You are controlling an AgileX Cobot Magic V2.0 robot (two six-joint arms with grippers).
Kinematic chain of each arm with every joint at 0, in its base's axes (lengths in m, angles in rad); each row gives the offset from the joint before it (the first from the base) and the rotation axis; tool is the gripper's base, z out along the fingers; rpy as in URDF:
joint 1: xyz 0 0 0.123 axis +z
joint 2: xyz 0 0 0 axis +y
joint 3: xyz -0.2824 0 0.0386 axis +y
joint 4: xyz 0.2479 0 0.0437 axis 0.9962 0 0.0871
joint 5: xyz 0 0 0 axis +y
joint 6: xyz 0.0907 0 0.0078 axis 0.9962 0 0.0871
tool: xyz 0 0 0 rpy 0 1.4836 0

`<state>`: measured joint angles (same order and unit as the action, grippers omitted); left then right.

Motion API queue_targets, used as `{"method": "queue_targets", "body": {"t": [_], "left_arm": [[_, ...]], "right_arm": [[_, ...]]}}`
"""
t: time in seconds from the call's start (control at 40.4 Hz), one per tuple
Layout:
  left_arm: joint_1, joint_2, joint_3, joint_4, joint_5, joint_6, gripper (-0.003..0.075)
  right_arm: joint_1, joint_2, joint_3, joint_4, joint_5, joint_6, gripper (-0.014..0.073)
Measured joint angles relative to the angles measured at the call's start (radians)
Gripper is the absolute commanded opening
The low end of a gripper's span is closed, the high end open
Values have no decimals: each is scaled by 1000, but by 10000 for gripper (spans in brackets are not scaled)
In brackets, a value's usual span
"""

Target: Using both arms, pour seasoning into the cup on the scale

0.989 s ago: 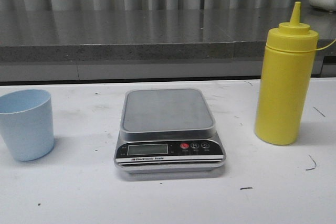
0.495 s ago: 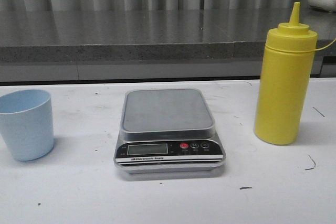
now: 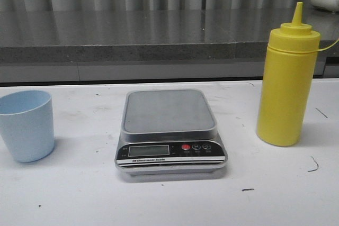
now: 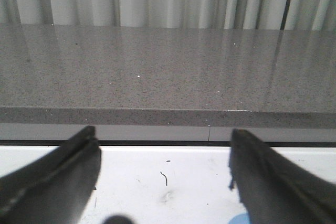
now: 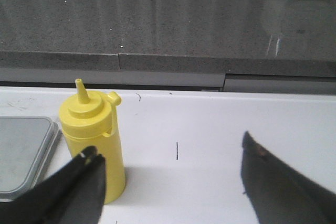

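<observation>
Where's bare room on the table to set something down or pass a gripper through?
Bare table runs along the whole front edge. There are two open gaps: between cup and scale, and between scale and bottle. The scale's platform is bare too. Nothing is crowded; the cup stands at the far left edge of the front view.

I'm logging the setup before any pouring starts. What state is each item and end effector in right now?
cup: upright on the table left of the scale, off the platform, ungrasped.
scale: platform bare; display reading illegible.
seasoning bottle: upright right of the scale, cap on, ungrasped.
left end effector: open, holding nothing.
right end effector: open, holding nothing, bottle ahead near one finger.
</observation>
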<state>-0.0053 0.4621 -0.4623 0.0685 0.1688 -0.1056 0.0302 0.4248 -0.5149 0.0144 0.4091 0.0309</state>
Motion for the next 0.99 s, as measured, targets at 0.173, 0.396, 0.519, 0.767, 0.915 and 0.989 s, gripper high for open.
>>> {"method": "queue_targets", "body": {"t": [0.173, 0.396, 0.519, 0.767, 0.915, 0.989], "left_arm": [[0, 2, 2, -25, -8, 0, 638], [-47, 109, -34, -45, -20, 0, 638], [-136, 233, -105, -45, 25, 0, 638], [-342, 542, -293, -25, 249, 0, 638], [-427, 737, -403, -19, 396, 9, 638], [-444, 813, -442, -19, 437, 9, 638]], "right_arm": [[0, 0, 0, 2, 0, 0, 661], [0, 0, 0, 2, 0, 0, 661], [0, 0, 0, 2, 0, 0, 661], [0, 0, 0, 2, 0, 0, 661], [0, 0, 0, 2, 0, 0, 661], [0, 0, 0, 2, 0, 0, 661]]}}
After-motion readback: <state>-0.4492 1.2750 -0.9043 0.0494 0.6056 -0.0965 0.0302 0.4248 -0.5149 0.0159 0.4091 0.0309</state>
